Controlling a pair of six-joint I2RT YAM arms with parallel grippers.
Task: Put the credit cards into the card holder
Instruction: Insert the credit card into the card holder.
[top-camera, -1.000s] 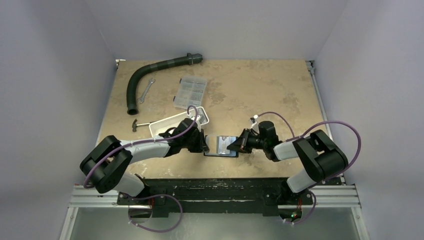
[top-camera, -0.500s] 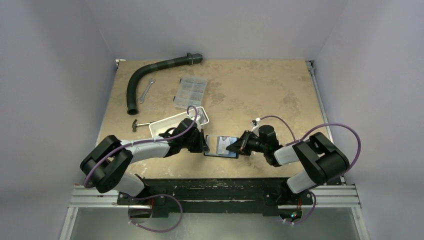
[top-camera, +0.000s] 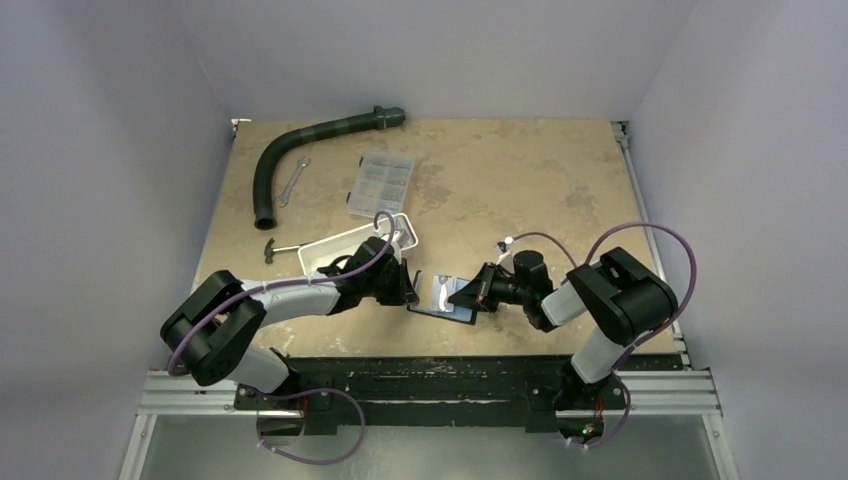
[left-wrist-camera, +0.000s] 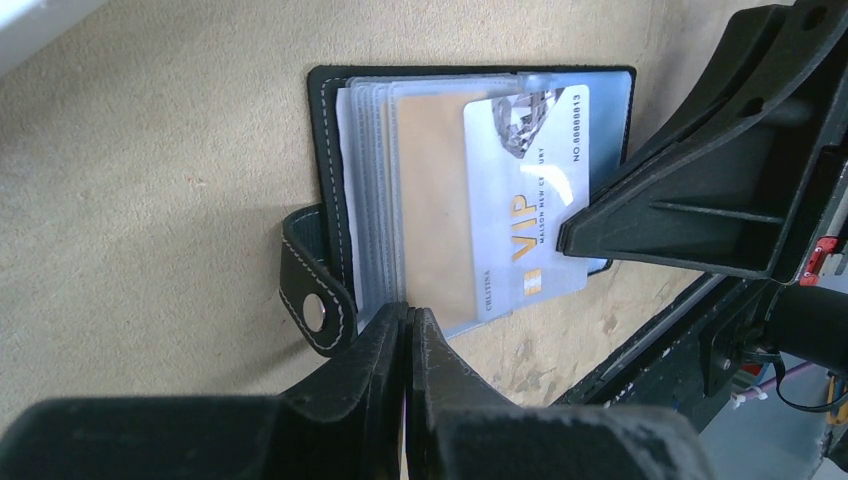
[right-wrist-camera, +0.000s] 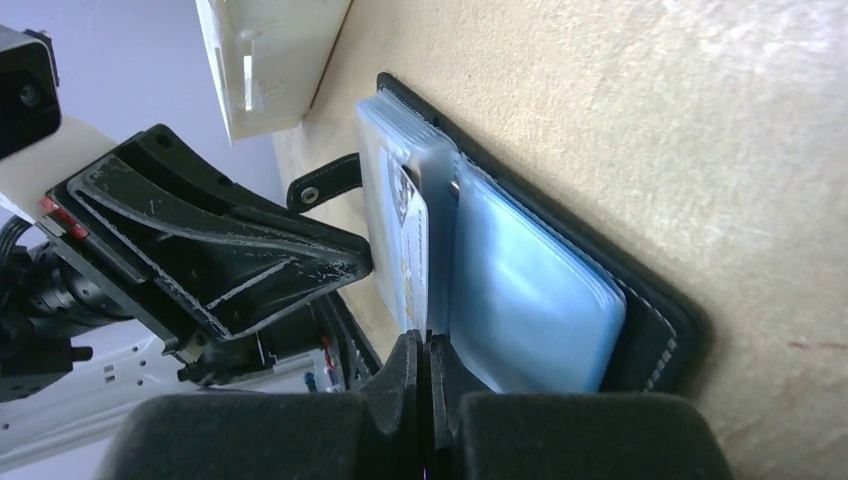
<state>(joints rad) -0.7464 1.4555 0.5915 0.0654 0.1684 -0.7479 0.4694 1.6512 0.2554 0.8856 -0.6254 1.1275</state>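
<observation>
The black card holder lies open near the table's front edge, with clear bluish sleeves inside and its snap strap out to one side. An orange-yellow credit card sits in a sleeve. A silvery "VIP" credit card lies partly over it, slanting out of the holder. My left gripper is shut on the edge of the holder's sleeves. My right gripper is shut on the silvery card's edge, opposite the left gripper; the right gripper also shows from above.
A white tray stands just behind my left gripper. Farther back are a clear compartment box, a black hose, a wrench and a small hammer. The table's front edge runs just below the holder.
My right gripper has moved left toward the holder, carrying the silvery card further over the sleeves. The left arm has stayed still.
</observation>
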